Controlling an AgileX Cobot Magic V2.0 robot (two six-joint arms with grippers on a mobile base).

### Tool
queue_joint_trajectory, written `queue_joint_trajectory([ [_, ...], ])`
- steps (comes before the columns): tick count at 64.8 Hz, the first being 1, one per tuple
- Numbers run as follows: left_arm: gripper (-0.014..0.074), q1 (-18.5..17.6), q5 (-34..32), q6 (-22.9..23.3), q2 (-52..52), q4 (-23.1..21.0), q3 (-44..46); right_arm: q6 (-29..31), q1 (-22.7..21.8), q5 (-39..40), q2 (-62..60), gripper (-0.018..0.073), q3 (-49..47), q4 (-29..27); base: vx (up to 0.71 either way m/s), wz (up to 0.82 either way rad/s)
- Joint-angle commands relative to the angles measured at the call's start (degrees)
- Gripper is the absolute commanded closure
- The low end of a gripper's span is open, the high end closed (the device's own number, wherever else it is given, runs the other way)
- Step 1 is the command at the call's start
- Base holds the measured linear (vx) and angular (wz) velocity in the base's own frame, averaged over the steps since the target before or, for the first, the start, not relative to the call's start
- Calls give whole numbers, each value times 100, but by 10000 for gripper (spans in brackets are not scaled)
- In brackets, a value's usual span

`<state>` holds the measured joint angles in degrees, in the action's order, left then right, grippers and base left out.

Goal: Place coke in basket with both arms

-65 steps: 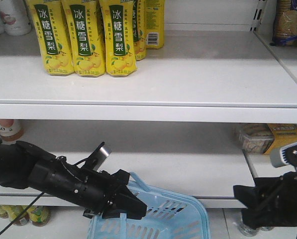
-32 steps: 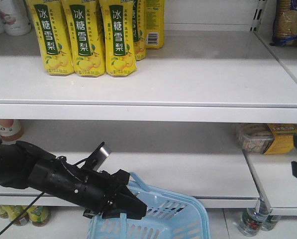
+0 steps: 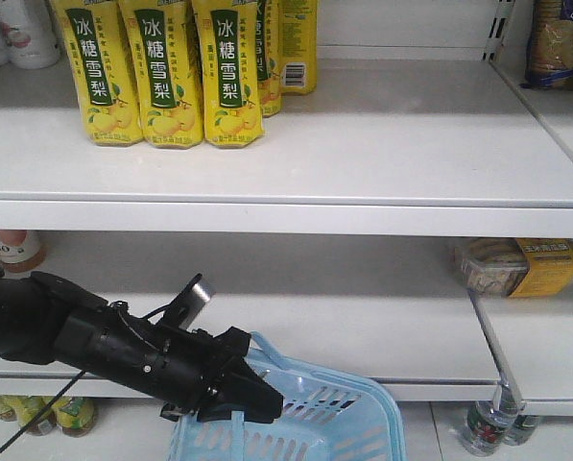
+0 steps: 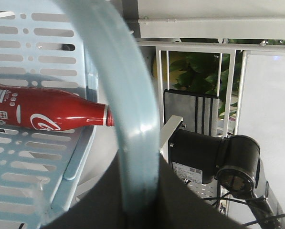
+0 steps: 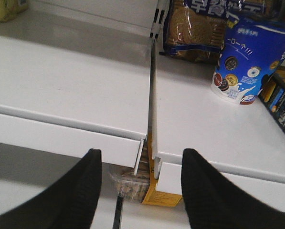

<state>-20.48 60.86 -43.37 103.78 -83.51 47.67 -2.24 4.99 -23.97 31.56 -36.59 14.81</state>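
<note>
Coke (image 4: 51, 114) is seen lying lengthwise in the basket (image 4: 32, 181), left of the left gripper (image 4: 140, 191) clamped on its handle (image 4: 128, 109); the right gripper (image 5: 140, 191) is held apart, empty.

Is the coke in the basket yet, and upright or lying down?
In, lying down: the coke rests on its side on the basket slotted bottom, cap toward the handle.

I see wide bare upper shelf (image 3: 411, 144) right of yellow cartons (image 3: 176, 72). Basket (image 3: 363, 423) mouth partly blocked by my left gripper (image 3: 257, 403) on its handle (image 4: 128, 109). Right gripper (image 5: 140, 186), jaws apart, faces shelf edge; cookie tub (image 5: 249, 59) stands right.
</note>
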Motion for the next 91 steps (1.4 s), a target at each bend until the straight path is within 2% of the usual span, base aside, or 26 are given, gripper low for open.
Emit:
queue_joint_trajectory([
  [1, 602, 6, 537, -63, -298, -629, 140, -109, -39, 673, -386, 179, 231, 131, 0, 0],
  [12, 602, 6, 537, -63, -298, -629, 140, -396, -39, 944, -1078, 179, 1053, 131, 0, 0],
  [25, 602, 6, 537, -63, -298, -629, 140, -572, -39, 1052, -1795, 181, 1602, 131, 0, 0],
  [35, 602, 6, 537, -63, -298, -629, 140, -599, -39, 1052, -2168, 181, 1820, 126, 0, 0],
  [49, 602, 6, 537, -63, -298, -629, 140, -1132, -39, 966, -2207, 181, 2049, -133, 0, 0],
  [69, 602, 6, 537, -63, -298, -629, 140, -1193, -39, 1216, -2202, 186, 2126, -140, 0, 0],
  [72, 602, 6, 537, -63, -298, -629, 140, -1176, -39, 1210, -2202, 202, 2126, -98, 0, 0],
  [76, 602, 6, 537, -63, -298, -629, 140, -1170, -39, 1166, -2202, 267, 2126, 49, 0, 0],
  [87, 602, 6, 537, -63, -298, -629, 140, -1175, -39, 1083, -2202, 559, 2126, 283, 0, 0],
  [91, 602, 6, 537, -63, -298, -629, 140, -1203, -39, 1131, -2202, 575, 2126, 274, 0, 0],
])
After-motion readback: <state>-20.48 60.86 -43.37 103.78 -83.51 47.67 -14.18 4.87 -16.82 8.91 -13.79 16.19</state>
